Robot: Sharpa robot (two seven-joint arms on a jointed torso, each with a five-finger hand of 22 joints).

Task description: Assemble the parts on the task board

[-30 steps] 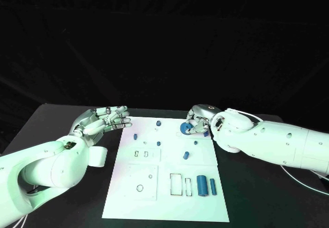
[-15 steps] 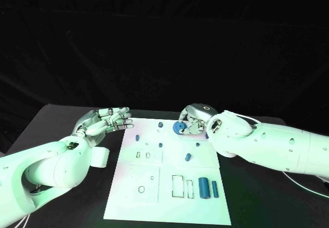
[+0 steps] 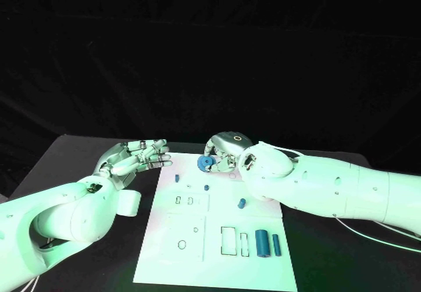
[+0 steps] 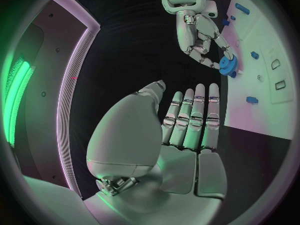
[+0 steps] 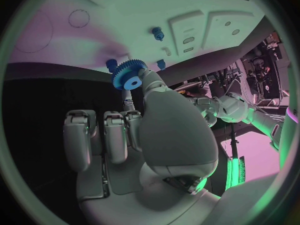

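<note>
Head view: right hand (image 3: 226,153) pinches blue gear (image 3: 206,162), carried leftward over far end of task board (image 3: 219,255) since a second ago; gear now hangs just above blue pegs (image 3: 207,186) below fingertips. Left hand (image 3: 133,157) stays beside board's far left corner, fingers straight, holding nothing. Judgement: transport nearly done; next comes lowering gear onto peg, bore alignment critical.

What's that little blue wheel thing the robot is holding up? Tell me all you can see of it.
It is a small blue gear: a round disc with fine teeth round its rim and a raised hub in the middle, looking like matte plastic. The right hand pinches it at the fingertips and holds it lifted over the far end of the white task board, near some small blue pegs that stand there.
</note>
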